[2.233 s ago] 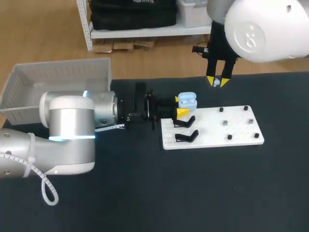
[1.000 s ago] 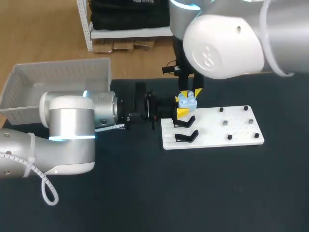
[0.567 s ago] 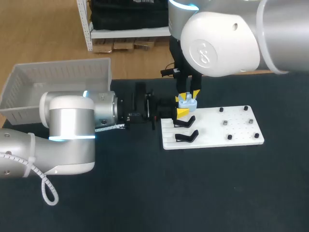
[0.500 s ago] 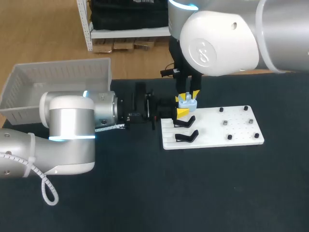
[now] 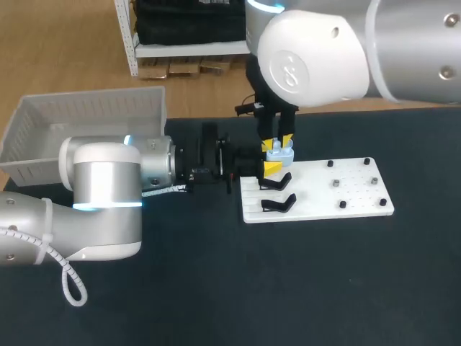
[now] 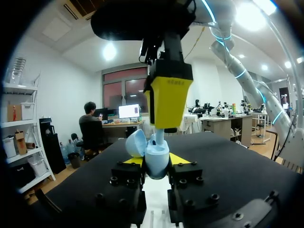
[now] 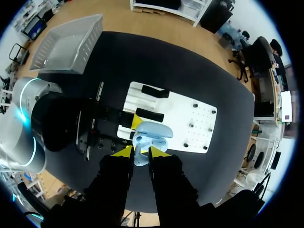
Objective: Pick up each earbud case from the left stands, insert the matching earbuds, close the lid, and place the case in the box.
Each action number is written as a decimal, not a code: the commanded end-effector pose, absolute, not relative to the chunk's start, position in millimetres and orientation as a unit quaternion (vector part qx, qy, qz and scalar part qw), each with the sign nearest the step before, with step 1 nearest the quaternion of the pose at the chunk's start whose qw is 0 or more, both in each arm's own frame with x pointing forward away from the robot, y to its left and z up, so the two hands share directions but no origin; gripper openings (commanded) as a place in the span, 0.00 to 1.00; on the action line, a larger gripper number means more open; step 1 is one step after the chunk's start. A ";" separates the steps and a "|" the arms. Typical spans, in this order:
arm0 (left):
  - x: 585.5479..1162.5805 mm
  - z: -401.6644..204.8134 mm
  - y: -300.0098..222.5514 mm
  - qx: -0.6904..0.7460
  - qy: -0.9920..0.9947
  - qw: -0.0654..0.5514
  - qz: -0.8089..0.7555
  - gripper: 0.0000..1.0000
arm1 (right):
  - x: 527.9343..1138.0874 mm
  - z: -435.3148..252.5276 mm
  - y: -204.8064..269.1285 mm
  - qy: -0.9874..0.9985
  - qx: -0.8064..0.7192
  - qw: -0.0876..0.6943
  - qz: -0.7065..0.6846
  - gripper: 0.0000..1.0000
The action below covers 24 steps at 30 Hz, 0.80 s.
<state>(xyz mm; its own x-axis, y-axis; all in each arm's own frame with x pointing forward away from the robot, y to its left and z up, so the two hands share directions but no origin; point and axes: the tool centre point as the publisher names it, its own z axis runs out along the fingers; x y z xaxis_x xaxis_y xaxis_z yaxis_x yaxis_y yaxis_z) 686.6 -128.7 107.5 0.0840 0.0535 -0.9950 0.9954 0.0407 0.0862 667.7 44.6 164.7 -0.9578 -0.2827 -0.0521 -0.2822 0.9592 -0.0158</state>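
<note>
Earbud case (image 6: 156, 159), lid (image 6: 135, 142) open, clamped in left fingers (image 6: 178, 159); right fingers (image 6: 168, 99) pinch earbud (image 7: 137, 156), tip hidden inside.

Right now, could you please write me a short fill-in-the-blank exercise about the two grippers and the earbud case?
The left gripper holds the earbud case with its lid ____. The right gripper hangs directly ____ that case. The case is light ____ in colour. On the white board, ____ black stands sit empty.
Missing words: open, above, blue, two.
</note>
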 end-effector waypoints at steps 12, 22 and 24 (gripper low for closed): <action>685.2 106.3 -129.4 0.521 0.502 0.522 -0.452 0.00 | 671.7 163.4 45.3 0.988 -0.150 0.024 -0.006 0.00; 685.2 106.3 -129.4 0.521 0.502 0.522 -0.452 0.00 | 673.6 160.5 44.0 0.989 -0.148 0.021 -0.004 0.00; 685.2 106.3 -129.4 0.521 0.502 0.522 -0.452 0.00 | 674.0 160.1 44.0 0.989 -0.148 0.020 -0.003 0.00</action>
<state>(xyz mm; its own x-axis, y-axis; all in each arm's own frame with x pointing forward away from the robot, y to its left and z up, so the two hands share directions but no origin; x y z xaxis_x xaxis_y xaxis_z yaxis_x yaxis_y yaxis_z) 686.6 -128.7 107.5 0.0840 0.0535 -0.9950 0.9954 0.0407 0.0862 672.5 43.9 160.5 -0.9553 -0.2926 -0.0413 -0.2923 0.9562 -0.0141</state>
